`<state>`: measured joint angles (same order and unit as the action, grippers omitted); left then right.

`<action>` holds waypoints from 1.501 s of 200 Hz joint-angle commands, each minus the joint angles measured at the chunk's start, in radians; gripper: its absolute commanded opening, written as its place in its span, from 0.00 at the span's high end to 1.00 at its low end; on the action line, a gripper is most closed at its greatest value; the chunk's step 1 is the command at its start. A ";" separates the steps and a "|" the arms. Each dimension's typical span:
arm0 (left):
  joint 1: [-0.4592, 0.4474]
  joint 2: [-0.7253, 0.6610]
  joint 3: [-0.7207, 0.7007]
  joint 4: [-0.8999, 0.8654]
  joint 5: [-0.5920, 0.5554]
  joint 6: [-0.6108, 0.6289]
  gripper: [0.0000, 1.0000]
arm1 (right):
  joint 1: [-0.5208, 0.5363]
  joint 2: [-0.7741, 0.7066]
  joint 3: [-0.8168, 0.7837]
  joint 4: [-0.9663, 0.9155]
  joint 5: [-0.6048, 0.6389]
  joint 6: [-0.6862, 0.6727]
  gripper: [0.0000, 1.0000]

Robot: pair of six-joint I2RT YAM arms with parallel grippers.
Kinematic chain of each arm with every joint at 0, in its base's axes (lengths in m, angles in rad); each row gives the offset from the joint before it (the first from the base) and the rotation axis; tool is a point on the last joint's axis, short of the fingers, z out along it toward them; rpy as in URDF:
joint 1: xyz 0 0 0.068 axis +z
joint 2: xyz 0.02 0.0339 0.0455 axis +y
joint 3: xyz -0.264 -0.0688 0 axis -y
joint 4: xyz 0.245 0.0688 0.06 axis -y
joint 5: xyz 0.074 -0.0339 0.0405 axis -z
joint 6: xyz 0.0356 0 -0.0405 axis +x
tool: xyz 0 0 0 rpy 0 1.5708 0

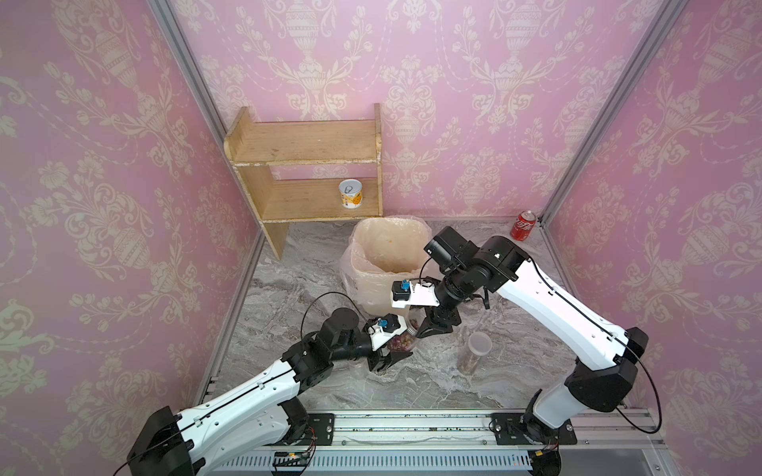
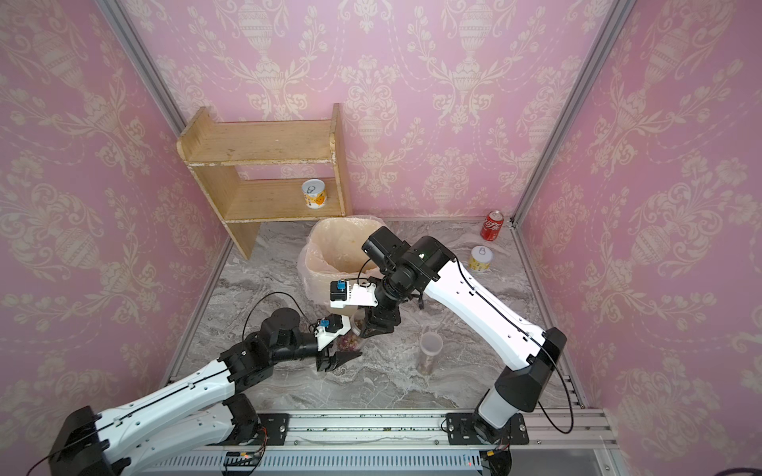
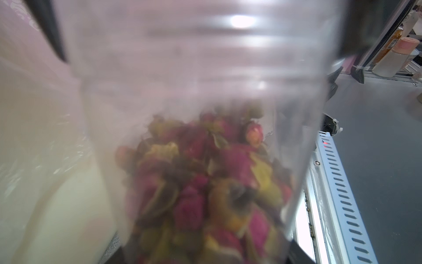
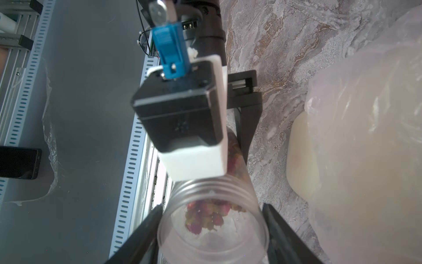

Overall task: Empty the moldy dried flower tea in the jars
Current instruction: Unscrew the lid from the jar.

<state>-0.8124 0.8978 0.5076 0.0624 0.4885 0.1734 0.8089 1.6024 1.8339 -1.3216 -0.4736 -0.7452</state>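
The grey marble tabletop [image 1: 330, 383] fills my workspace. At its far left stands a wooden shelf [image 1: 305, 144], and a printed pull-tab tin [image 1: 350, 198] sits on the shelf's lower board. Just in front of the shelf is a cream bin [image 1: 367, 288] lined with a clear plastic bag. A red cola can [image 1: 523, 224] stands in the far right corner, and a second printed tin [image 2: 480, 258], seen in a top view, stands near it.

The taller slim jar [image 1: 476, 350] stands upright under its whitish lid, apart from both arms and right of centre. A little tea shows at its bottom.

My left claw [image 1: 389, 355] is closed around a short clear jar [image 1: 406, 336], gripping it low on its body just in front of the bin. The jar is tipped so that its threaded neck points toward my right claw [image 4: 212, 206].

That claw's jaws stand wide, one on each side of the jar's rim and right up against it. Whether they press on it I cannot tell.

The moldy dried flower tea [image 3: 205, 171], red-purple buds with yellowish bits, lies heaped in the closed end of the held jar.
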 commanded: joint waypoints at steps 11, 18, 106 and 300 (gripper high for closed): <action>0.000 -0.025 0.005 0.062 -0.023 0.028 0.72 | 0.013 -0.095 -0.062 0.227 -0.024 0.116 0.21; 0.001 -0.031 0.006 0.053 -0.045 0.040 0.72 | 0.006 -0.132 -0.084 0.275 -0.040 0.178 0.19; -0.001 -0.048 0.039 -0.049 -0.263 0.161 0.73 | -0.046 -0.312 -0.232 0.310 0.203 1.221 0.05; -0.002 -0.008 0.073 -0.098 -0.300 0.192 0.75 | -0.034 -0.184 -0.354 0.423 0.091 1.366 0.28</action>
<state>-0.8135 0.8932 0.5606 -0.0509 0.1925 0.3683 0.7681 1.4143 1.4769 -0.8864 -0.3885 0.6292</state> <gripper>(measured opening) 0.654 0.756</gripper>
